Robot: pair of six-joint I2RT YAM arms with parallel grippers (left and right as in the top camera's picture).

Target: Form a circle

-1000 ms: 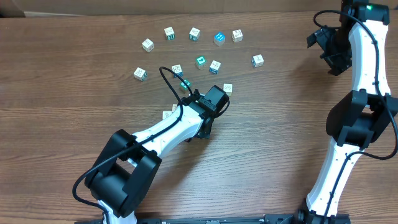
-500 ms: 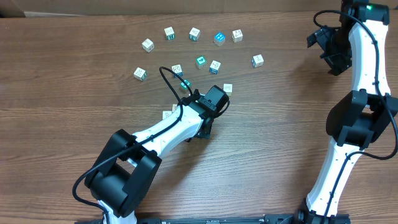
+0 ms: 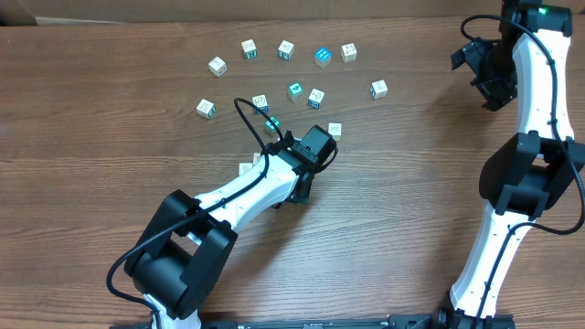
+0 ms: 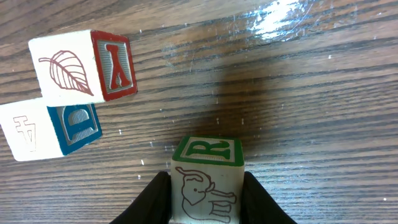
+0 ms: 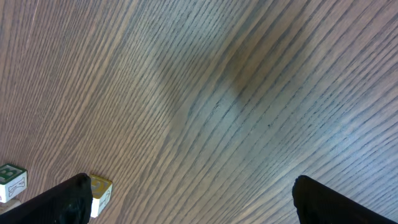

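My left gripper [image 4: 207, 202] is shut on a pale cube [image 4: 207, 180] with a green R on top and an elephant on its side, held just above the wood. Up and to its left, two cubes stand touching: a leaf-and-red-letter cube [image 4: 81, 65] and a blue-D cube [image 4: 50, 127]. In the overhead view the left gripper [image 3: 299, 189] sits mid-table, and the small cluster of the circle is mostly hidden by the arm; two pale cubes peek out. My right gripper [image 5: 193, 205] is open and holds nothing, far right at the back [image 3: 480, 73].
Several loose cubes lie scattered in a wide arc behind the left arm, among them teal-faced ones [image 3: 322, 57] [image 3: 294, 90] and a pale one [image 3: 335, 130] close to the wrist. Two cubes [image 5: 12, 180] [image 5: 99, 193] show beside the right gripper's left finger.
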